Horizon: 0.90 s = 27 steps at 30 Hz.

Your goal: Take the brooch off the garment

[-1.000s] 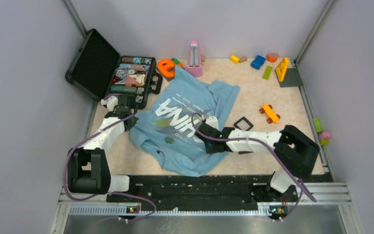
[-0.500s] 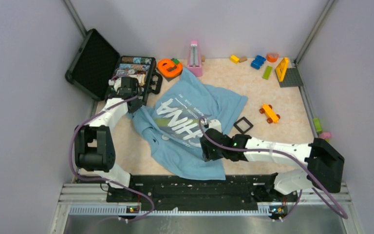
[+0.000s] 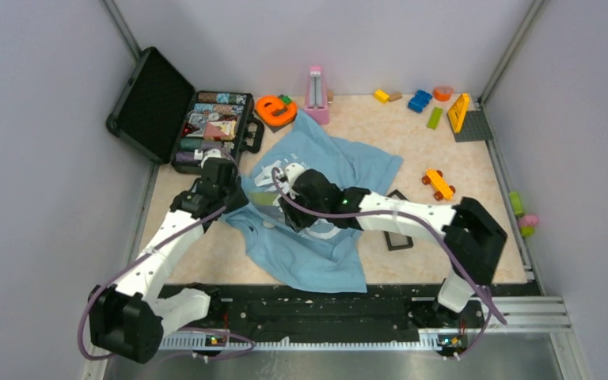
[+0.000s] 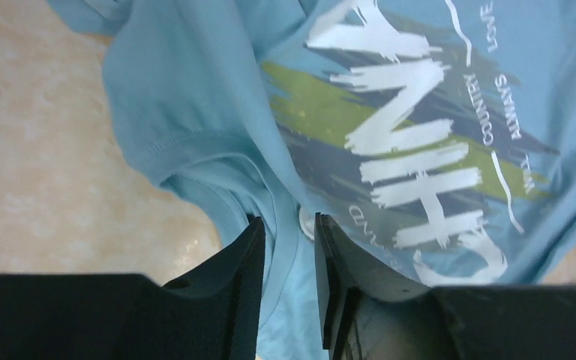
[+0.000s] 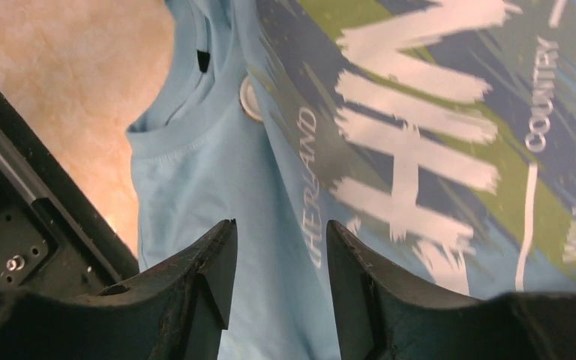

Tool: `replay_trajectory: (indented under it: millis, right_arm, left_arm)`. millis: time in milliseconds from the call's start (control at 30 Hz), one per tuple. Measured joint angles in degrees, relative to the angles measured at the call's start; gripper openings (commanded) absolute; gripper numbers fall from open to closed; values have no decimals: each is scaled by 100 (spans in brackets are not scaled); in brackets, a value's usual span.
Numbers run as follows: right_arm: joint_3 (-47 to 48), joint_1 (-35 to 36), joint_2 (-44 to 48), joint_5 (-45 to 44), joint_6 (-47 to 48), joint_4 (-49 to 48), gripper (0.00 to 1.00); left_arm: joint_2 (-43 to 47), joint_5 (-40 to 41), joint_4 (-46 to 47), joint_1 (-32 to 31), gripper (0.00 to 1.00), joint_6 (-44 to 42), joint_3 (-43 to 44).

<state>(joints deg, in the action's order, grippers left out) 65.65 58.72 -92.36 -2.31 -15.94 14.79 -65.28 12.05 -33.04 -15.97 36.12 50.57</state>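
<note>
The light blue T-shirt [image 3: 317,253] lies crumpled in the middle of the table, print up. The brooch [image 3: 270,224] is a tiny round disc by the collar. It looks silvery in the left wrist view [image 4: 306,223], half hidden behind my right fingertip, and in the right wrist view [image 5: 249,97]. My left gripper [image 3: 233,198] hovers over the collar [image 4: 289,221], jaws a narrow gap apart with fabric showing between them. My right gripper [image 3: 291,215] is open and empty over the shirt [image 5: 281,225], with the brooch well ahead of its tips.
An open black case [image 3: 206,119] with coloured items stands at the back left. An orange letter [image 3: 271,109] and a pink metronome [image 3: 315,95] stand behind the shirt. An orange toy car [image 3: 438,184] and a black square frame [image 3: 400,237] lie to the right. The black base rail [image 5: 37,210] runs along the table's front edge.
The shirt slid right early on. My left gripper went up to the case, then came back down to the collar. My right gripper moved from the hem up and left over the print.
</note>
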Motion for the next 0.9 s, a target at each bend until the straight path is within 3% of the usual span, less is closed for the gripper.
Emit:
replay_trajectory:
  millis: [267, 467, 633, 700, 767, 900]
  right_arm:
    - [890, 28, -1416, 435, 577, -369, 48]
    - [1213, 114, -1980, 494, 680, -468, 46]
    - [1342, 153, -2247, 332, 695, -531, 31]
    - [1366, 153, -2304, 166, 695, -542, 13]
    - [1368, 149, -2334, 26, 682, -544, 2]
    - [1362, -4, -2341, 96, 365, -577, 1]
  left_arm:
    - [903, -903, 17, 101, 31, 146, -905]
    - [975, -1613, 85, 431, 27, 273, -1467]
    - [1021, -1871, 177, 431, 25, 293, -1556]
    - [1034, -1917, 229, 431, 24, 286, -1558]
    - [1023, -1978, 306, 431, 23, 271, -1567]
    - [791, -2175, 540, 431, 19, 269, -1631]
